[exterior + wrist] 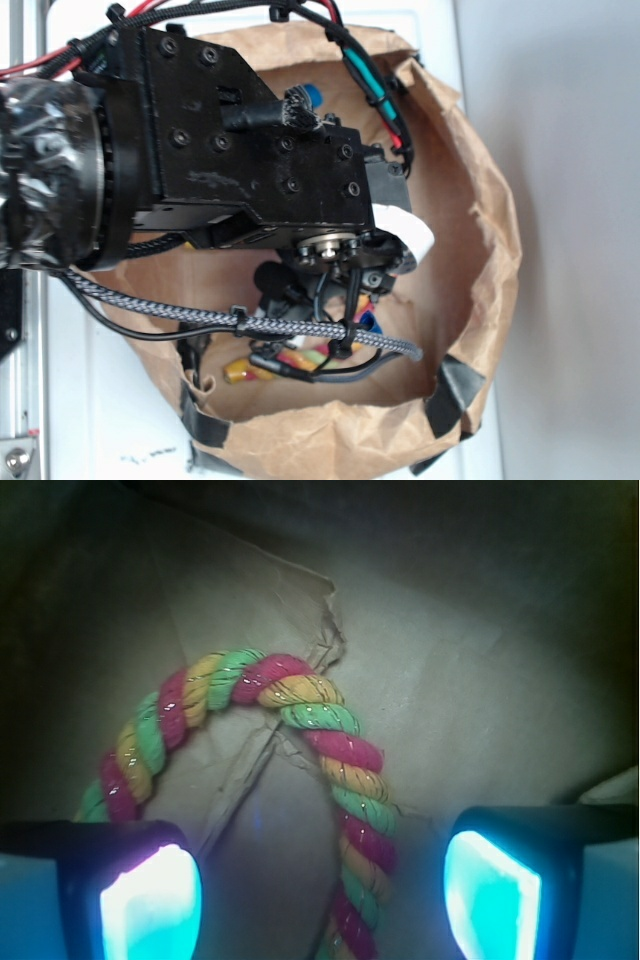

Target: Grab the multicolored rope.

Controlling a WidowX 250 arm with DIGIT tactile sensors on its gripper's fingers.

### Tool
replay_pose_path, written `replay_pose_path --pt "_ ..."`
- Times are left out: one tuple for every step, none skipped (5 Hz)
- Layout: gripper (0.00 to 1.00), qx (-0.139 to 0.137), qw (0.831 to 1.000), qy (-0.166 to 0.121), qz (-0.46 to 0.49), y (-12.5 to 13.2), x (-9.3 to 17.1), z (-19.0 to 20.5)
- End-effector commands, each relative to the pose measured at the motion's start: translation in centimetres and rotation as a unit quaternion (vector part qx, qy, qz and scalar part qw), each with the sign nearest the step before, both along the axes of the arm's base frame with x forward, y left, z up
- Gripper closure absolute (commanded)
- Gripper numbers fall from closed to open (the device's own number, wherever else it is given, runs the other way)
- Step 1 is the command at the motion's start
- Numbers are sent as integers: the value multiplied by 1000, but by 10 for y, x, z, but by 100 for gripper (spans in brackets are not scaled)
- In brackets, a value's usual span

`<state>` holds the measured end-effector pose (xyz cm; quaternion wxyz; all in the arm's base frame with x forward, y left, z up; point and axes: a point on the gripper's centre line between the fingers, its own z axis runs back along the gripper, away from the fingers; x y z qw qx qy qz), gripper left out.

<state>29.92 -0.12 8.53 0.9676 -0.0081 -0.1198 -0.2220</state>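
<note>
Red-yellow-green, the multicolored rope (330, 750) arches on the paper bag (480, 680) floor between your released pincer (320, 890) pads — drop straight down, centre the nearer strand, then clench.

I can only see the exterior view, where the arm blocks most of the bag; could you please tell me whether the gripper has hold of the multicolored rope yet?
Observer: Not yet. In the wrist view the gripper is open, and one leg of the multicolored rope runs between its fingers, touching neither.
Operator: Thank you. How is the rope lying?
Observer: It is bent into an arch on the paper bag floor, its top ahead of the fingers; the other leg comes down by the left finger in that picture.
Operator: Is anything lying on the rope?
Observer: Nothing in the wrist view; only creased brown paper surrounds it.
</note>
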Motion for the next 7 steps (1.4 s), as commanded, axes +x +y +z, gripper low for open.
replay_pose_path --pt "0 21 1000 13 4 -9 11 -16" --pt "0 21 1000 13 4 -9 11 -16" --pt "0 21 1000 13 4 -9 11 -16" --pt "0 21 1000 13 4 -9 11 -16" --pt "0 21 1000 13 4 -9 11 -16" --pt "0 12 1000 26 1 1 16 -25" --pt "0 16 1000 13 3 6 22 -34"
